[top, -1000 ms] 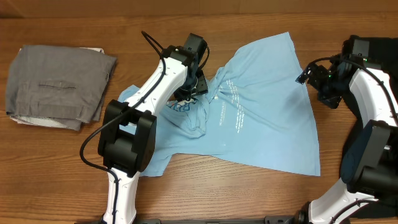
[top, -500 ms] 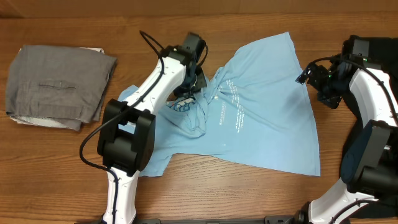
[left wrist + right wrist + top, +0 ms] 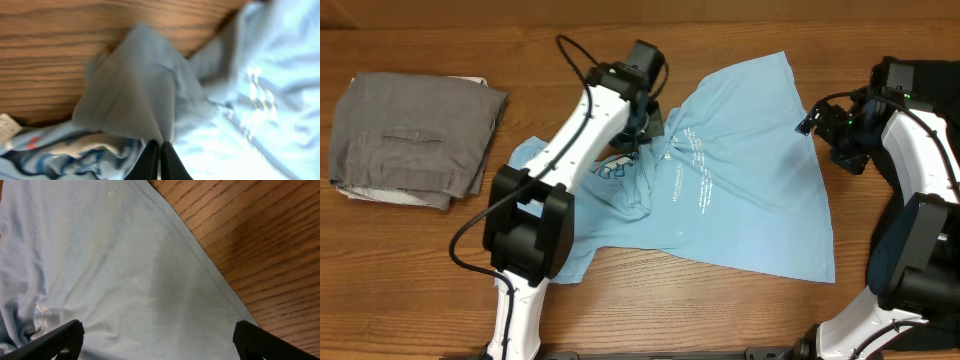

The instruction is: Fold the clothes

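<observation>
The clothes, a light blue T-shirt (image 3: 750, 190), lie crumpled across the middle of the table, with small white lettering (image 3: 695, 170) facing up and a blue print (image 3: 610, 170) showing on a turned-over part at the left. My left gripper (image 3: 646, 124) is shut on a bunched fold near the shirt's upper left. In the left wrist view the gripper (image 3: 160, 146) has its fingers pressed together, and the cloth (image 3: 140, 95) rises from them in a peak. My right gripper (image 3: 814, 118) hangs open over the shirt's right edge; in the right wrist view the gripper (image 3: 157, 337) has only flat cloth (image 3: 125, 270) between its wide-set fingers.
A folded grey garment (image 3: 415, 140) lies at the far left of the wooden table (image 3: 720, 310). The left arm (image 3: 570, 150) reaches diagonally over the shirt's left part. The right arm's base (image 3: 920, 250) stands at the right edge.
My left gripper has shut on the shirt's fold and shifted slightly back and to the right, pulling the cloth with it. The right arm has not moved.
</observation>
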{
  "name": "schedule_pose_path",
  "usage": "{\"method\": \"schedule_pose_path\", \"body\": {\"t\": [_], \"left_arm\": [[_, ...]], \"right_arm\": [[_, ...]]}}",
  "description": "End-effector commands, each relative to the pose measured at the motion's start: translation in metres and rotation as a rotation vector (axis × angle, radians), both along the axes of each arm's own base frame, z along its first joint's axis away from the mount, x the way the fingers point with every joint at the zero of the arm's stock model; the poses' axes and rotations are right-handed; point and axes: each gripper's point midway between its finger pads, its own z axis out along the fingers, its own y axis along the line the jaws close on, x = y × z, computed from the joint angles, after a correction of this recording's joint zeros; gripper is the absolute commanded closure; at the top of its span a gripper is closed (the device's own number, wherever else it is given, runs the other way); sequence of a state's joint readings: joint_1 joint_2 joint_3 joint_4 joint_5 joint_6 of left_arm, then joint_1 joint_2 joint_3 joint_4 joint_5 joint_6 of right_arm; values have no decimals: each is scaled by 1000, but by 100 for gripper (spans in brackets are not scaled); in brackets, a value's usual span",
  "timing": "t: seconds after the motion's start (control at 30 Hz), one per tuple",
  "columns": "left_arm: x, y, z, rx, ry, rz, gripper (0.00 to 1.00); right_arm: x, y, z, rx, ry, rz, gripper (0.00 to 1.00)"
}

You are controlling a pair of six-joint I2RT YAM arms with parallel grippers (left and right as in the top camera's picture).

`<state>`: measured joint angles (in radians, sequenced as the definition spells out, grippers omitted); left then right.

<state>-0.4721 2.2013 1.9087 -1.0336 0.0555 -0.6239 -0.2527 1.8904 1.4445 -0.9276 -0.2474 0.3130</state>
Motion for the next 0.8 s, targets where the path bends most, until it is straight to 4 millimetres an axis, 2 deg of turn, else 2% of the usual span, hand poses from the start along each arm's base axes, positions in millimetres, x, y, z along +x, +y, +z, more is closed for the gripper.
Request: {"method": "schedule_pose_path", "body": {"t": [0.0, 0.23, 0.4, 0.5, 0.6, 0.63, 0.7, 0.73, 0.77], "left_arm": [[-11, -25, 6, 33, -38, -136, 96], [-40, -53, 4, 175, -80, -308, 94], [-53, -67, -4, 237, -114, -383, 85], [-57, -76, -11, 232, -122, -401, 73], [-57, -81, -14, 218, -132, -405, 66], [-57, -80, -14, 222, -133, -407, 67], [-53, -73, -12, 267, -148, -418, 81], [-47, -60, -5, 326, -167, -381, 88], [-40, -42, 6, 395, -191, -298, 91]], "right_arm": [[5, -1, 8, -8, -27, 7, 0], [5, -1, 8, -8, -27, 7, 0], [5, -1, 8, -8, -27, 7, 0], [5, -1, 8, -8, -27, 7, 0], [5, -1, 8, -8, -27, 7, 0], [5, -1, 8, -8, -27, 7, 0], [5, -1, 8, -8, -27, 7, 0], [5, -1, 8, -8, -27, 7, 0], [5, -1, 8, -8, -28, 7, 0]]}}
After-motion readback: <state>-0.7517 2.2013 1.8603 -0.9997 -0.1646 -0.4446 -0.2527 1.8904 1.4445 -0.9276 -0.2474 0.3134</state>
